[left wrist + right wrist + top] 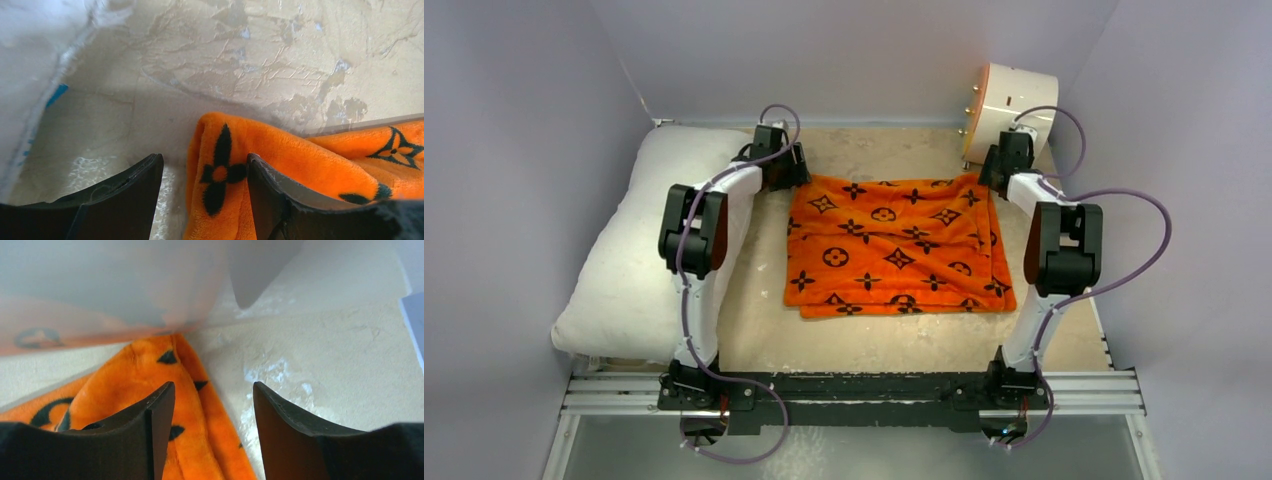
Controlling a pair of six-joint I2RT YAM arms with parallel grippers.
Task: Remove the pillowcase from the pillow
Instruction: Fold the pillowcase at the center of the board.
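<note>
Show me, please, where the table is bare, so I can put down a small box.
Widest: the near strip between the pillowcase and the rail. Also bare: the far strip between pillowcase and back wall, and the lane between pillow and pillowcase, though the left arm hangs over it. Crowded: the far right corner, with the white drum and the right gripper.

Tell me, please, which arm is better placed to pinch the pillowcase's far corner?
Probably left: the open left claw straddles the pillowcase corner; the right claw spans only its edge.

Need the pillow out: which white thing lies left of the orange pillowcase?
The plump rectangular pillow on the left; the white cylinder sits far right, at the back.
</note>
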